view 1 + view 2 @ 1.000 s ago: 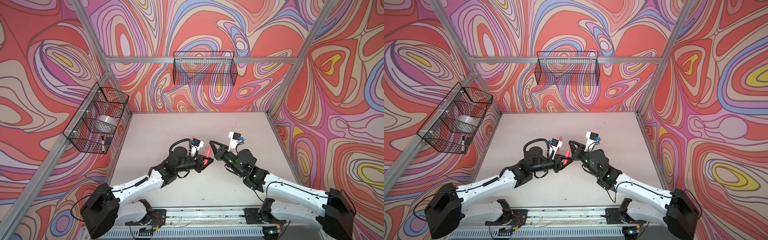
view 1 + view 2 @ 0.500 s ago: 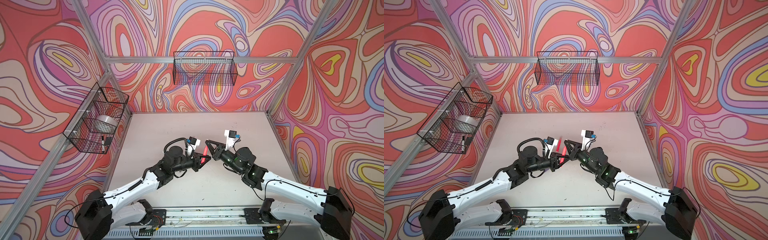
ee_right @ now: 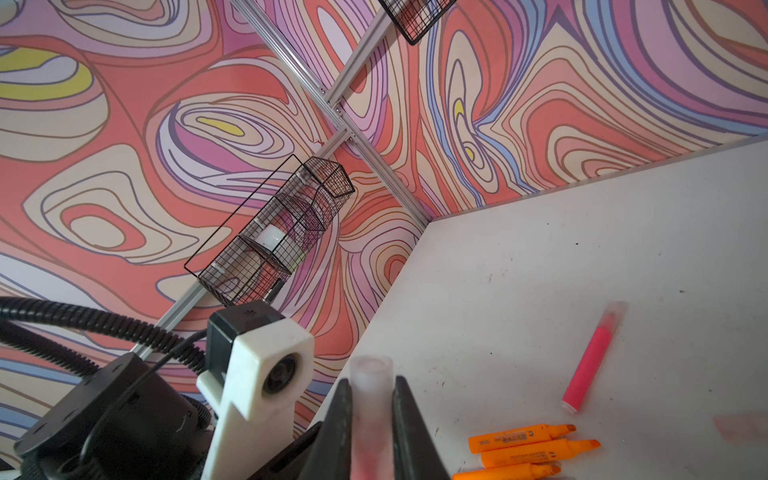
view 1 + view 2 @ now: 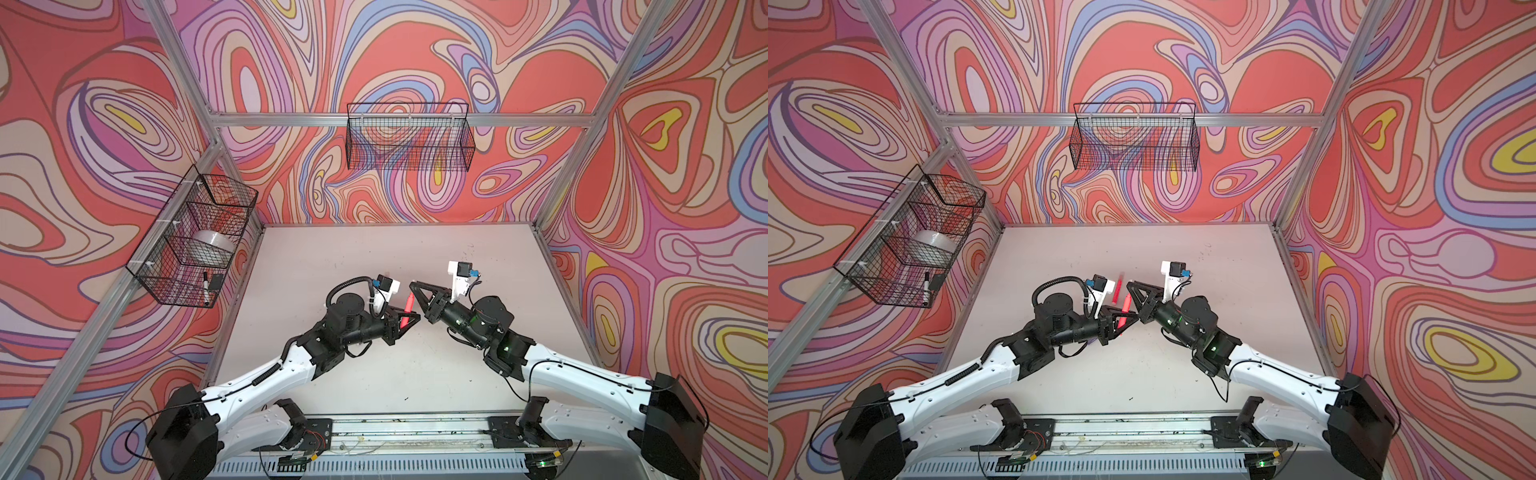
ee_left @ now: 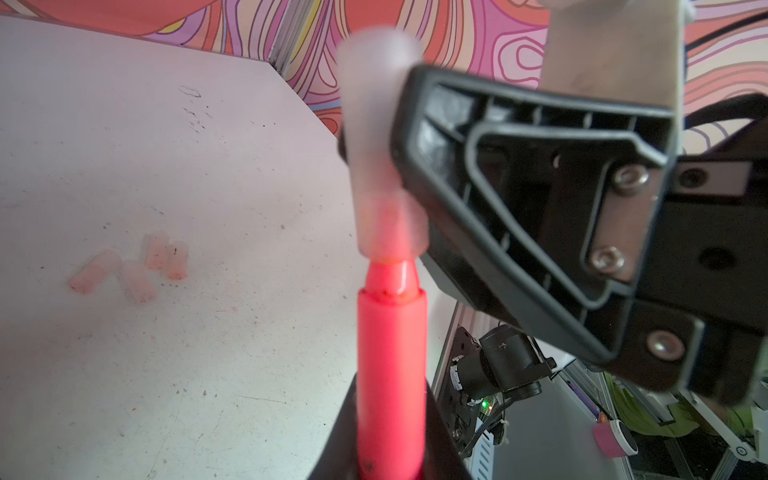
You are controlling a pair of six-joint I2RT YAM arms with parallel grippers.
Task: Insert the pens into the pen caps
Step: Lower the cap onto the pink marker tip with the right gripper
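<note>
Top views: versus a second ago, I see the right gripper [image 4: 412, 286] nudged left, meeting the left gripper [image 4: 417, 318], which clamps the pink-red pen [image 4: 403, 321] above mid-table. Left-wall basket [image 4: 174, 291]: tape roll [image 4: 214, 245], marker [image 4: 205, 286]. Left wrist: pen tip enters the cap [image 5: 380, 145]. Right wrist: jaws pinch that cap.

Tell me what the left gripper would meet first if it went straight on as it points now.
Probably the right gripper, holding a cap over the pen; it sits just ahead, though depth is unclear.
</note>
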